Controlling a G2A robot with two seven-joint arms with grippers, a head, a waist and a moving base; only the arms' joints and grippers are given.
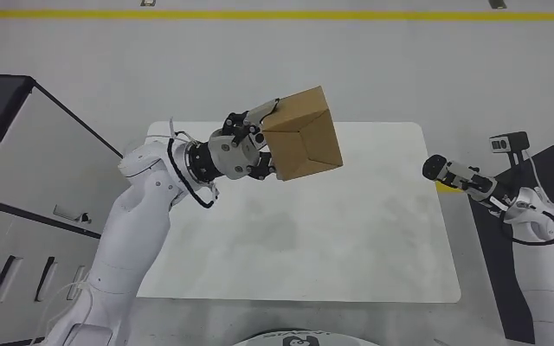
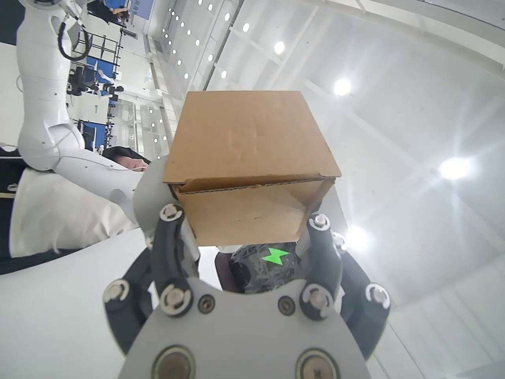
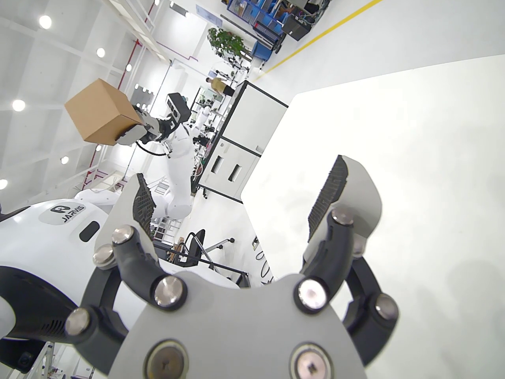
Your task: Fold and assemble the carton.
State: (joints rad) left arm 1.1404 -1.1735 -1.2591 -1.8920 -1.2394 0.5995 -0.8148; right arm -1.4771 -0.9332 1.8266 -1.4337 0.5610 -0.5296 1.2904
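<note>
I have the left gripper [image 1: 260, 140] clamped on one end of the carton [image 1: 303, 134], aloft over the table's [image 1: 346, 251] far edge. The right gripper [image 3: 240, 195] gapes wide off the right edge. A yellow line [image 1: 277, 14] crosses the floor beyond.

Carton [image 1: 303, 132] up off table [image 1: 346, 251]. Left gripper [image 1: 265, 140] clamps one carton side, so arm blocks approach there. Cabinet [image 1: 39, 164] farther out on same side, well apart from carton. Bare table beneath carton: wide passage. Opposite side of carton open out to right gripper [image 1: 435, 167], jaws spread, past table edge.
</note>
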